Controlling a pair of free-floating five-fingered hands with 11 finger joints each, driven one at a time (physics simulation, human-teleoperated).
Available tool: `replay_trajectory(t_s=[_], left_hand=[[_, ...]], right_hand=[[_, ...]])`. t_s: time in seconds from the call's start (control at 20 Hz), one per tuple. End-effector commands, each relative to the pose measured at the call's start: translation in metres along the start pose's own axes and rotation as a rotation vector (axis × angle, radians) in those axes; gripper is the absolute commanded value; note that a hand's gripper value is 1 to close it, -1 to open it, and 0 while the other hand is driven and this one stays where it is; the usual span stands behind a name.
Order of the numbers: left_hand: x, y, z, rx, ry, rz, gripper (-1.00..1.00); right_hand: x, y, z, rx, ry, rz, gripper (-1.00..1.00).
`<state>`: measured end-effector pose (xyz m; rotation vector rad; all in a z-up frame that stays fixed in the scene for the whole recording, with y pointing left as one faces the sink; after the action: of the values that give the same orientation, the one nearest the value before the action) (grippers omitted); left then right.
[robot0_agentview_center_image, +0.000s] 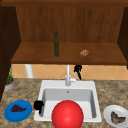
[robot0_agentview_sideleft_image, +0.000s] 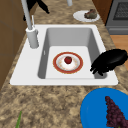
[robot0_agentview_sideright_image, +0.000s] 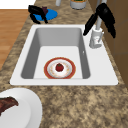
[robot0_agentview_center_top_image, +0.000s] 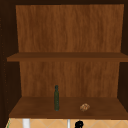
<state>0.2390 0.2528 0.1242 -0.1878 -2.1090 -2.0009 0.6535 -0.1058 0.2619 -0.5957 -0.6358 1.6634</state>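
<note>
The left hand (robot0_agentview_center_image: 38, 105) hovers over the front-left rim of the sink (robot0_agentview_center_image: 47, 86), just beside the blue plate (robot0_agentview_center_image: 18, 110). In the left side view this hand (robot0_agentview_sideleft_image: 111, 60) lies flat, its long axis running across the sink's front edge, with the fingers (robot0_agentview_sideleft_image: 96, 69) pointing toward the basin, nearly straight and slightly spread, holding nothing. In the right side view the same hand (robot0_agentview_sideright_image: 37, 12) shows with its fingers drooping down over the desk (robot0_agentview_sideright_image: 82, 105) near the blue plate (robot0_agentview_sideright_image: 51, 14).

The blue plate carries a dark purple bunch of grapes (robot0_agentview_sideleft_image: 115, 113), whose long axis runs from the plate's middle toward its near rim in the left side view.

The right hand (robot0_agentview_center_image: 78, 70) hangs by the faucet (robot0_agentview_center_image: 68, 77), at the back of the sink. In the right side view this hand (robot0_agentview_sideright_image: 105, 15) sits around the faucet's upright pipe, fingers (robot0_agentview_sideright_image: 88, 25) long and pointing down on either side of it; whether they touch the pipe I cannot tell.

On the sink floor lies a round plate with a red rim (robot0_agentview_sideleft_image: 68, 62) and a small red fruit (robot0_agentview_sideleft_image: 68, 59) at its centre. In the front view a red ball-like shape (robot0_agentview_center_image: 67, 115) covers the front of the basin.

A white plate (robot0_agentview_center_image: 115, 115) with brown food (robot0_agentview_center_image: 117, 118) sits on the desk right of the sink. On the lower shelf (robot0_agentview_center_top_image: 67, 110) stands an upright dark green bottle (robot0_agentview_center_top_image: 56, 98), and near it a small brown lump (robot0_agentview_center_top_image: 84, 107). No writing can be read on anything.
</note>
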Motion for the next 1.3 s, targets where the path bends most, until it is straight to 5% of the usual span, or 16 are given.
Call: replay_trajectory(t_s=[0.0, 0.4, 0.6, 0.65, 0.8, 1.25], left_hand=[[0.0, 0.0, 0.0, 0.0, 0.0, 0.0, 0.0], [0.0, 0.0, 0.0, 0.0, 0.0, 0.0, 0.0], [0.0, 0.0, 0.0, 0.0, 0.0, 0.0, 0.0], [0.0, 0.0, 0.0, 0.0, 0.0, 0.0, 0.0], [0.0, 0.0, 0.0, 0.0, 0.0, 0.0, 0.0], [0.0, 0.0, 0.0, 0.0, 0.0, 0.0, 0.0]], right_hand=[[-0.004, -0.002, -0.041, 0.042, 0.003, 0.039, -1.0], [-0.012, 0.006, -0.111, 0.083, -0.063, 0.025, -1.0], [-0.015, 0.002, -0.128, 0.31, -0.122, -0.049, -1.0], [-0.015, 0.001, -0.132, 0.37, -0.12, -0.07, 1.0], [-0.021, 0.016, -0.124, 0.477, -0.15, -0.142, 1.0], [-0.035, 0.055, -0.092, 0.102, -0.154, -0.23, 1.0]])
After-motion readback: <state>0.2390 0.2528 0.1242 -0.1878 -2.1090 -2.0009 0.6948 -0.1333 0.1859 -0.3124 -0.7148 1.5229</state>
